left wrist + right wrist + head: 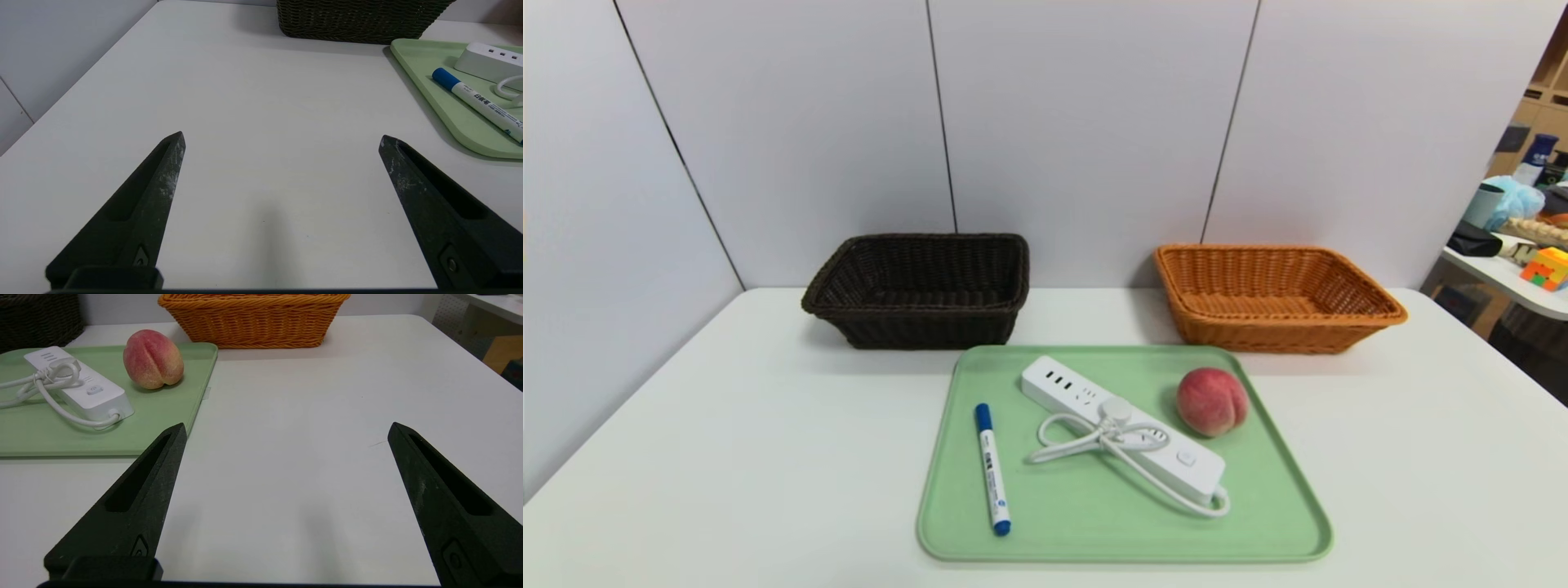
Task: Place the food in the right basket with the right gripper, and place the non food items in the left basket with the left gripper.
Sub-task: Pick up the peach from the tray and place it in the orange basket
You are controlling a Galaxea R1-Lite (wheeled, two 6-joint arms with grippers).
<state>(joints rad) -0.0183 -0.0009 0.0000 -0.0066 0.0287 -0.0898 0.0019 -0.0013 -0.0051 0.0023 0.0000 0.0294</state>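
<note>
White wall panels back one white counter (768, 457) in the head view. Two baskets stand near the wall, well apart: one dark brown basket (915, 327), one orange basket (1274, 335). One green tray (1086, 523) in front of them carries three items: one marker (992, 474), one power strip (1070, 392) with bundled cord, and one peach (1213, 402) near the tray's right edge. Open counter lies on both sides.

Left wrist view: the left gripper (282, 139) has two jaws spread wide, empty, over bare counter, beside the tray.

Right wrist view: the right gripper (288, 424) also has its two jaws wide open and empty, with bare counter between them.
</note>
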